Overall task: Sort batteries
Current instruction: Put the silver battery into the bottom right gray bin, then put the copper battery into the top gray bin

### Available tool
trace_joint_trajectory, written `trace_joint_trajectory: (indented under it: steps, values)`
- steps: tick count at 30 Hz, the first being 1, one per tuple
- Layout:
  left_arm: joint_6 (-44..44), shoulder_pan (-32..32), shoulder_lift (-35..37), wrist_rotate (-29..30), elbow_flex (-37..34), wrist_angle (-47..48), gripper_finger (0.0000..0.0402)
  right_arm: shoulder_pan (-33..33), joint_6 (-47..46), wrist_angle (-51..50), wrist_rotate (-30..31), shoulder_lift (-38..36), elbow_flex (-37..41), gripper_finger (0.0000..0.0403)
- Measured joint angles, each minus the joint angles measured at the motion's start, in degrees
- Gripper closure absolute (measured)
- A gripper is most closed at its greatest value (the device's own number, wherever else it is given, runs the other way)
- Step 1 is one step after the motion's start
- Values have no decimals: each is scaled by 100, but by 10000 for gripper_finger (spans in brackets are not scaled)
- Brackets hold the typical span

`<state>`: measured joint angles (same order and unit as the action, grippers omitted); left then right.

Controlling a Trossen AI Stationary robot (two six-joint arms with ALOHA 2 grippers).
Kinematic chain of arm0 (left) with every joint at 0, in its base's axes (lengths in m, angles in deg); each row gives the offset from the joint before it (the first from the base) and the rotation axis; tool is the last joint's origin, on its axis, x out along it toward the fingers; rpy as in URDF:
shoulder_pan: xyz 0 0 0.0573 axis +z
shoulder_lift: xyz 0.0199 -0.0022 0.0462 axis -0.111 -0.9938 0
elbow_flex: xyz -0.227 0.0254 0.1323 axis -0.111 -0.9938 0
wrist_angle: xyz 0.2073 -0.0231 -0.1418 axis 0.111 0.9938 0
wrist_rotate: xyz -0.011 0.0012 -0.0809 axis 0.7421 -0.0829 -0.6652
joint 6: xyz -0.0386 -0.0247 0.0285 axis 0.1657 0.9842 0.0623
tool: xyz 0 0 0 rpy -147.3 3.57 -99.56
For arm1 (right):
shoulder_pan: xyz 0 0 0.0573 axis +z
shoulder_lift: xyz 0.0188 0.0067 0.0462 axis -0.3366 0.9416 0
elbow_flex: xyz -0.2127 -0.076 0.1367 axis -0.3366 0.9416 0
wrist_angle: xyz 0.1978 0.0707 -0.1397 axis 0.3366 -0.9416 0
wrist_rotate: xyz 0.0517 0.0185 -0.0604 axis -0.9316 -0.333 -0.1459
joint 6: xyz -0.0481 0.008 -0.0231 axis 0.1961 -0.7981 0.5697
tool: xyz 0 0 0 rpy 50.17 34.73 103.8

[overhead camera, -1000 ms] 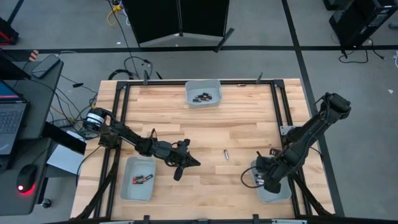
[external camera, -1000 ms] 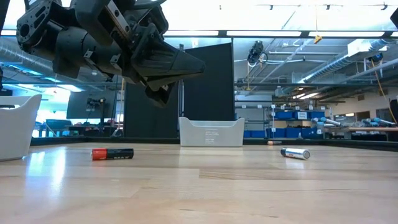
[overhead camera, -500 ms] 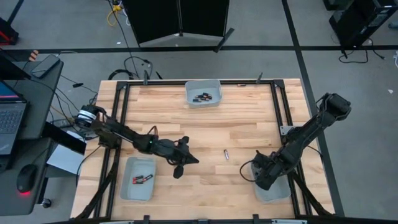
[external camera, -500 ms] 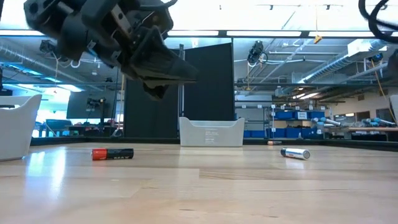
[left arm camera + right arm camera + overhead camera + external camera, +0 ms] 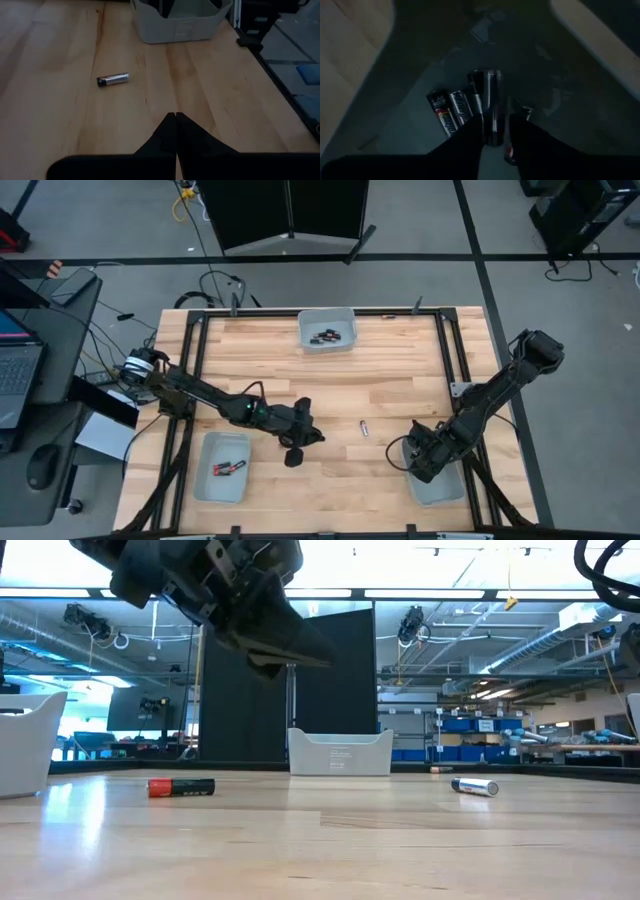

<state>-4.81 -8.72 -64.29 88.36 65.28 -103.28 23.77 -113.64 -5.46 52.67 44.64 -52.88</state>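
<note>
right hand (image 5: 495,137) hovering over its tray (image 5: 440,485), fingers parted, dropping a silver cell (image 5: 492,107) beside sorted ones. left hand (image 5: 175,131) clenched, empty; loose cell (image 5: 113,79) just ahead: open before descending.

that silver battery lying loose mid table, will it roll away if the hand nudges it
Probably. The silver battery is a smooth cylinder lying on its side on the bare wooden table, so a sideways push would likely roll it. It looks rigid and small, so a pinch across its width seems safer, though it may slip.
</note>
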Motion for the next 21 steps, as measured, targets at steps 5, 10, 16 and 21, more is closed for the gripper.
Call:
trace_joint_trajectory:
  steps: [5, 10, 16, 21]
  values:
    - [-95, 0, 0, 250, 0, 154, 396, 0, -7, -31, -11, -2, -16, 237]
    - [-277, 8, 0, 779, -2, 457, 396, 22, 201, -335, 194, -2, -326, 233]
    - [-291, 4, 0, 782, -4, 457, 396, 35, 603, 132, 465, 46, -278, 344]
    - [-295, 4, 0, 896, -4, 481, 396, 115, 205, -266, 557, 81, -273, 384]
